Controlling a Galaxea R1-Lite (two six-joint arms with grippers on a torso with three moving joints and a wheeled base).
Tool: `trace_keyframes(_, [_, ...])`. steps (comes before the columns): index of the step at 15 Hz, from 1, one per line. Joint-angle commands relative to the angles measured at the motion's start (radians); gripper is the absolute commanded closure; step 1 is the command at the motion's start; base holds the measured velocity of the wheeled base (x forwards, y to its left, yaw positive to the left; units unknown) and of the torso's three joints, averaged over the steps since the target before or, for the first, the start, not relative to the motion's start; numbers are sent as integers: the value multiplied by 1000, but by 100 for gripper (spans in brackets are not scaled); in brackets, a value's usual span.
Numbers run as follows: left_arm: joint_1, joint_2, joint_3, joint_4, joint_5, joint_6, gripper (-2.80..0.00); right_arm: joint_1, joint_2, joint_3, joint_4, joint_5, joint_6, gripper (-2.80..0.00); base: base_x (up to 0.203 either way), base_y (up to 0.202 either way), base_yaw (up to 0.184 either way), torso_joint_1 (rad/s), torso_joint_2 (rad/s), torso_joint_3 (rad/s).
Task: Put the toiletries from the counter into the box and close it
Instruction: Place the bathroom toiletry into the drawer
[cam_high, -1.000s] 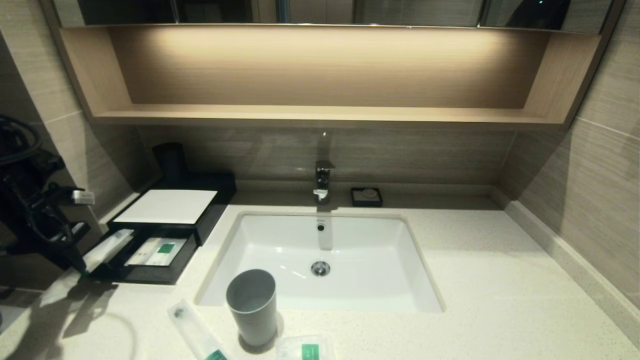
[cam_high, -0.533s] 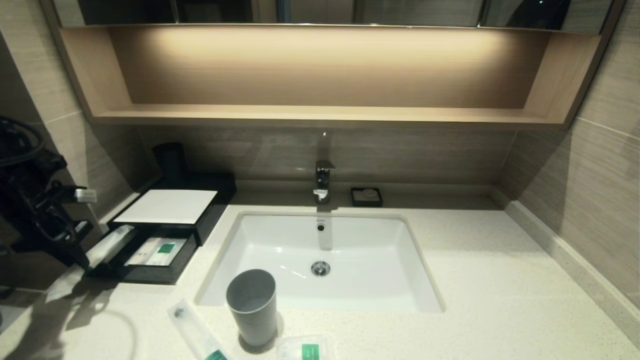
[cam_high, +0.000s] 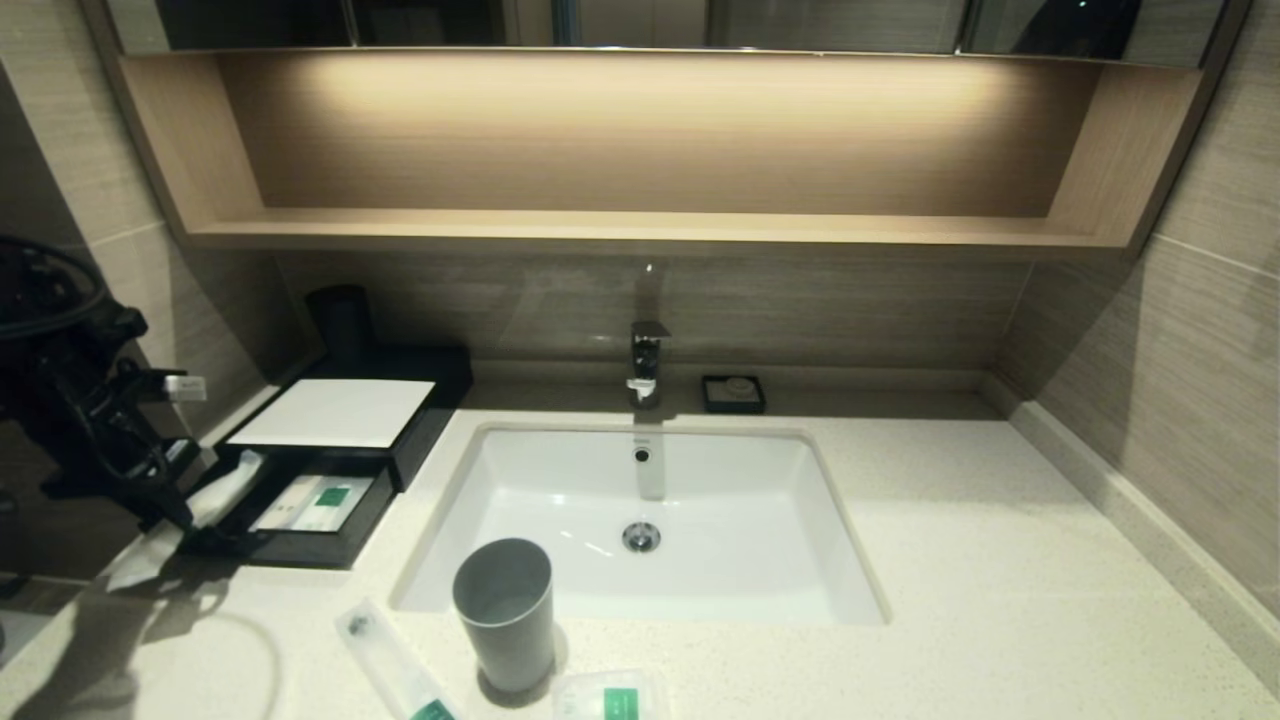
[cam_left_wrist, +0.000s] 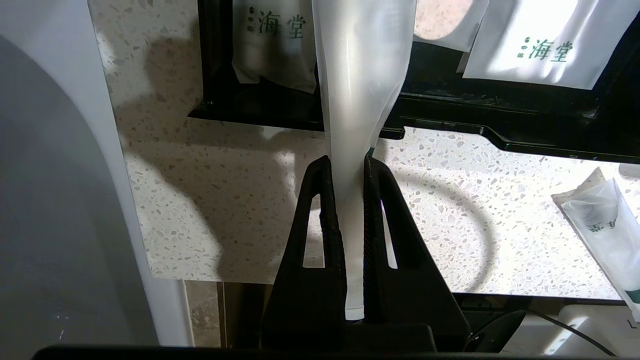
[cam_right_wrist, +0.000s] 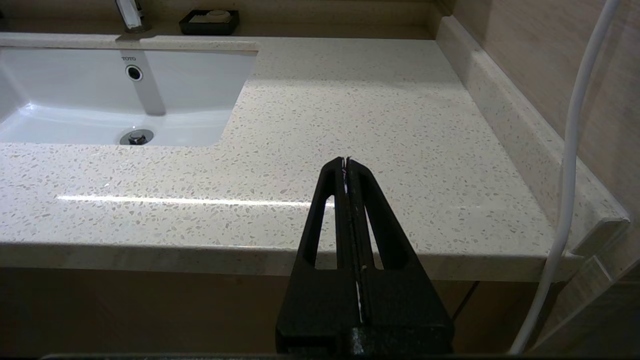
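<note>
My left gripper (cam_high: 185, 500) is at the left edge of the counter (cam_high: 1000, 560), shut on a long white packet (cam_high: 228, 482). In the left wrist view the fingertips (cam_left_wrist: 347, 165) pinch this packet (cam_left_wrist: 360, 75), whose far end reaches over the open drawer (cam_high: 300, 548) of the black box with the white top panel (cam_high: 335, 412). Packets with green labels (cam_high: 318, 503) lie in the drawer and also show in the left wrist view (cam_left_wrist: 545, 45). Another long packet (cam_high: 390, 665) and a small squarish packet (cam_high: 610, 698) lie on the counter's front edge. My right gripper (cam_right_wrist: 346, 161) is shut and empty, over the counter's front edge right of the sink.
A grey cup (cam_high: 505, 610) stands at the sink's (cam_high: 760, 560) front left corner, between the two loose packets. A faucet (cam_high: 648, 362) and a small black soap dish (cam_high: 733, 393) are at the back. A dark cylinder (cam_high: 342, 322) stands behind the box. A white cable (cam_right_wrist: 570, 150) hangs by the right wall.
My left gripper has moved a little right and toward the box with the long packet, keeping the packet's far end over the drawer. The right arm has not moved.
</note>
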Motion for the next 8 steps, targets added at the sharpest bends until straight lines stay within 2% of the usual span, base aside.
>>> trace_keyframes(1, [-6,5,0,-3,0,0,0,0,0,2,0,0,0,0,0,0,0,0,0,0])
trace_keyframes(8, [-9,14,0,-41,-2,-2,0,0,1,2,0,0,0,0,0,0,0,0,0,0])
